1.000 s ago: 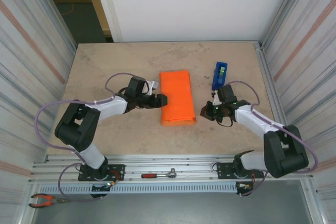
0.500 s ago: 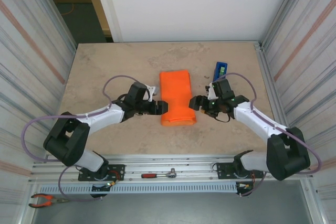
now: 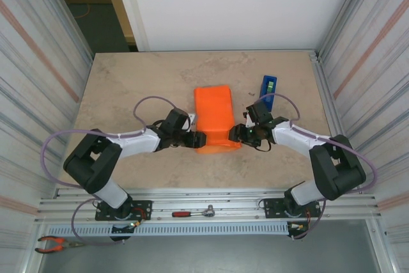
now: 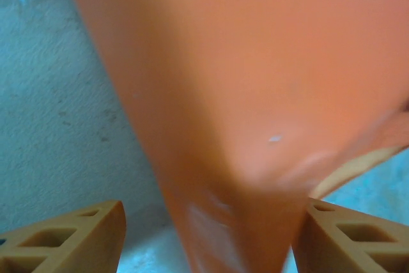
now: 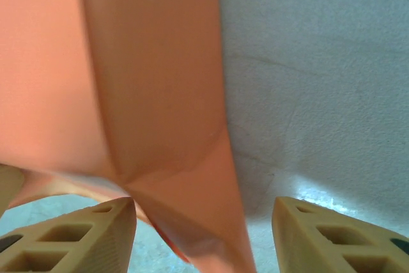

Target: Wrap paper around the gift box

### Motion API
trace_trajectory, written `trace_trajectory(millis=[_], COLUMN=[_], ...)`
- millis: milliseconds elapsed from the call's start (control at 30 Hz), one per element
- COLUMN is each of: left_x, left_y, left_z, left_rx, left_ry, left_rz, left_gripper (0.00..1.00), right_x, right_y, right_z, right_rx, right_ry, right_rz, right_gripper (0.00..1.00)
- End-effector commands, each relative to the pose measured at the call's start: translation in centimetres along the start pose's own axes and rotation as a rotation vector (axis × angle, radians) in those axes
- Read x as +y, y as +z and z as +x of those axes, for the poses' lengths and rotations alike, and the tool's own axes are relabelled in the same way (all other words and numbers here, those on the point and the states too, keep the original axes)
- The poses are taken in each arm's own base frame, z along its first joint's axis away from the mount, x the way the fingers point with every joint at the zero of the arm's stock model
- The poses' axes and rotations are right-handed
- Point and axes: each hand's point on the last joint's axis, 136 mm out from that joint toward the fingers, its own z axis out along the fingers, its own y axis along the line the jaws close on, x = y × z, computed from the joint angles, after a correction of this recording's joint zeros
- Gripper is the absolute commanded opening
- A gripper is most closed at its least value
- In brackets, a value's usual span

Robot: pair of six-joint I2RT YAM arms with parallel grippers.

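The orange paper (image 3: pixel 214 116) lies folded into a long parcel at the table's middle; the gift box is hidden inside it. My left gripper (image 3: pixel 199 139) is at the parcel's near left corner, my right gripper (image 3: pixel 235 133) at its near right corner. In the left wrist view the paper (image 4: pixel 243 94) runs down between the open fingers (image 4: pixel 70 241), its edge against the right one, and the left gripper (image 4: pixel 208 241) grips nothing. In the right wrist view a creased flap of paper (image 5: pixel 185 177) hangs between the jaws of the open right gripper (image 5: pixel 204 234), closer to the left finger (image 5: pixel 70 238).
A blue tape dispenser (image 3: pixel 268 86) lies just beyond the right arm. Corrugated walls close in the table on both sides. A red-handled ratchet (image 3: pixel 193 211) rests on the front rail, with pliers (image 3: pixel 54 243) lower left.
Both grippers have moved in to the parcel's near corners. The right gripper, shut a second ago, now stands open around the paper flap.
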Motion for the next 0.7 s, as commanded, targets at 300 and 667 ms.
trace_trajectory(millis=[300, 667], left_x=[2.0, 2.0], left_y=[1.0, 1.6], left_z=[0.4, 0.8], left_rx=[-0.048, -0.085], left_ry=[0.029, 0.039], left_rz=[-0.151, -0.228], left_gripper=[0.66, 0.59], right_x=[-0.7, -0.1], right_y=[1.6, 2.8], right_z=[-0.2, -0.5], right_rx=[-0.024, -0.061], right_ry=[-0.02, -0.052], right_rz=[0.071, 0.204], right_gripper=[0.47, 0.31])
